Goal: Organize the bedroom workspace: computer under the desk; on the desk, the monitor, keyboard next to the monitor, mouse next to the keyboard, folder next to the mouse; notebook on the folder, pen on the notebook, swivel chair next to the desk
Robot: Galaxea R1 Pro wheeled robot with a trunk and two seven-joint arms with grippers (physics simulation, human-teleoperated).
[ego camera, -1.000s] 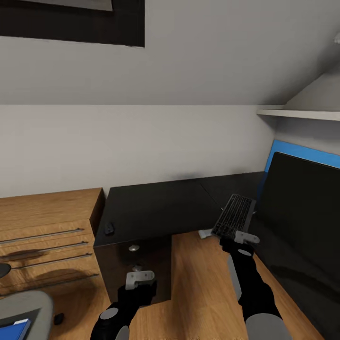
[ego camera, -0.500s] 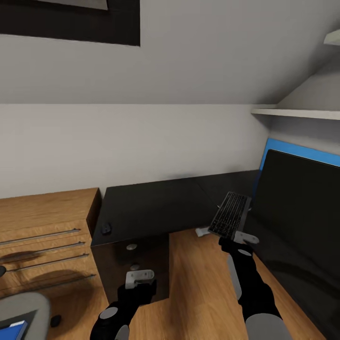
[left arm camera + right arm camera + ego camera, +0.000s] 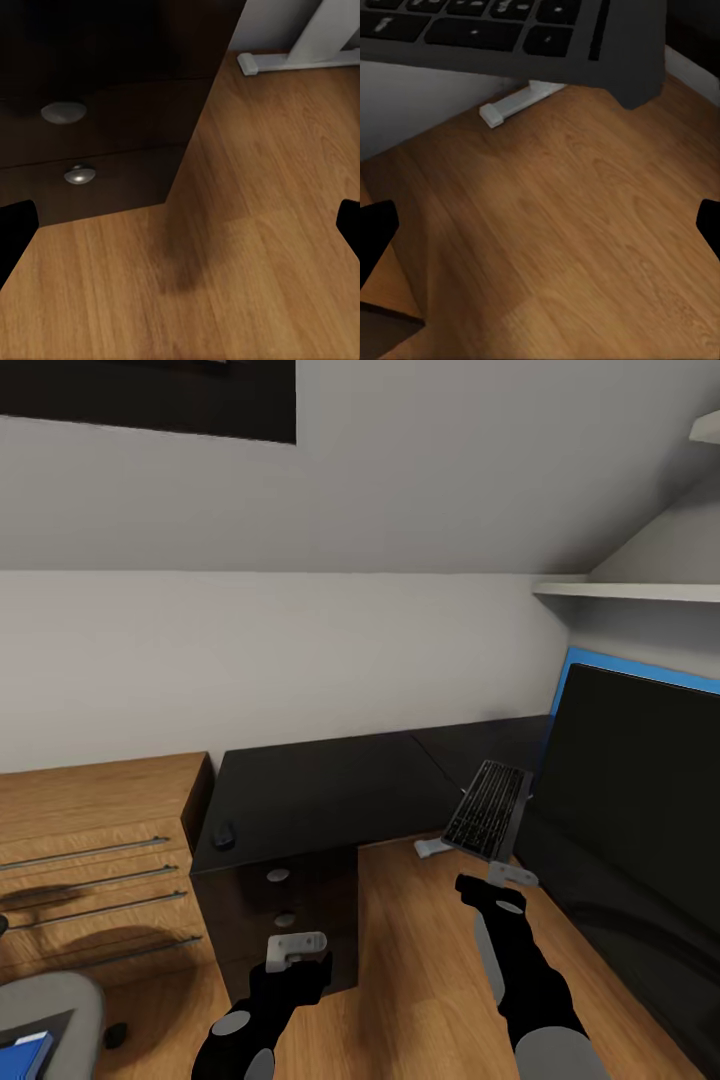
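We see one keyboard (image 3: 487,810), slim, with a grey frame and rows of small dark keys. It rests on the black bench, at the inner corner where the two wings meet, with its near end jutting over the oak floor just above the right tool (image 3: 505,878). In the right wrist view the keyboard (image 3: 510,30) shows beyond that tool's fingertips (image 3: 375,232), which stand wide apart. The left tool (image 3: 297,948) is likewise spread and hangs empty in front of a dark drawer cabinet (image 3: 285,920) under the bench. We count two round knobs (image 3: 64,112) on its front.

One small black mouse (image 3: 223,837) lies on the bench near its left edge. One wide black monitor (image 3: 640,790) stands on the right wing before a blue back panel (image 3: 640,668). At the lower left, one blue folder (image 3: 22,1052) lies on the grey swivel chair (image 3: 60,1000). Beside the bench stands an oak drawer unit (image 3: 90,800) with four bar handles.
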